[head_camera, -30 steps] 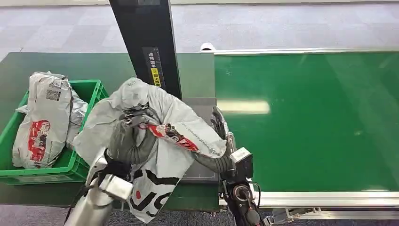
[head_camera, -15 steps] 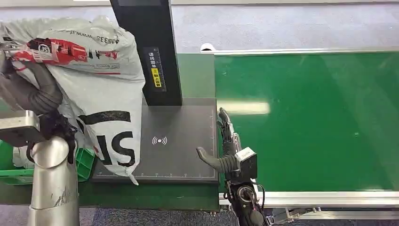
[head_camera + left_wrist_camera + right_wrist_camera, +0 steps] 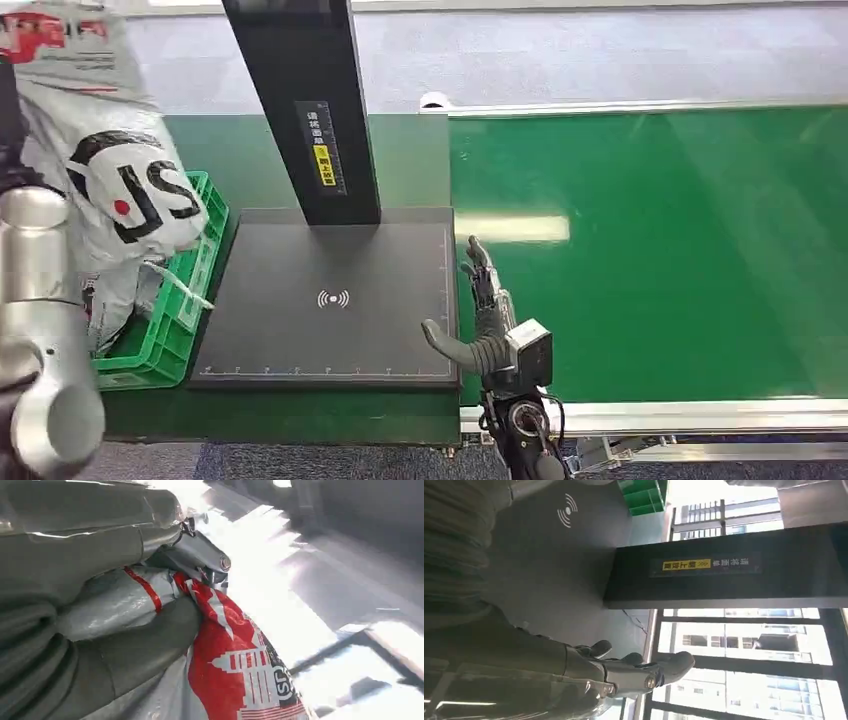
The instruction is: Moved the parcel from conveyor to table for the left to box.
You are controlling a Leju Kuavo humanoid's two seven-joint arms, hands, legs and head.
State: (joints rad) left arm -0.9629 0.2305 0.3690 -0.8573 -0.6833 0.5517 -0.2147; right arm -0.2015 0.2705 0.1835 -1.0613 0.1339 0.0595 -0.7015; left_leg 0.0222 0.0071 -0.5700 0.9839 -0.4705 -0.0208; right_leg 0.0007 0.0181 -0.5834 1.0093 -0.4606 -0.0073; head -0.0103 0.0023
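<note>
The parcel [image 3: 130, 190], a grey-white plastic mail bag with black letters and red print, hangs at the far left above the green crate [image 3: 190, 290]. My left hand [image 3: 100, 580] grips the parcel [image 3: 230, 670], thumb pressed over its crumpled top. The silver left arm [image 3: 40, 330] rises along the left edge of the head view. My right hand [image 3: 480, 320] is open with nothing in it, low at the seam between the dark scanner plate [image 3: 330, 300] and the conveyor belt [image 3: 650, 250]. The right wrist view has the right hand [image 3: 624, 670] with fingers spread beside the plate [image 3: 564, 555].
A black post [image 3: 310, 110] with a yellow label stands at the back of the scanner plate. The green crate holds other grey parcels [image 3: 115, 300]. The green table [image 3: 250, 150] runs behind the crate.
The left arm has swung the parcel off the scanner plate, up and to the left over the crate. The right hand has come off the parcel and stays by the plate's edge.
</note>
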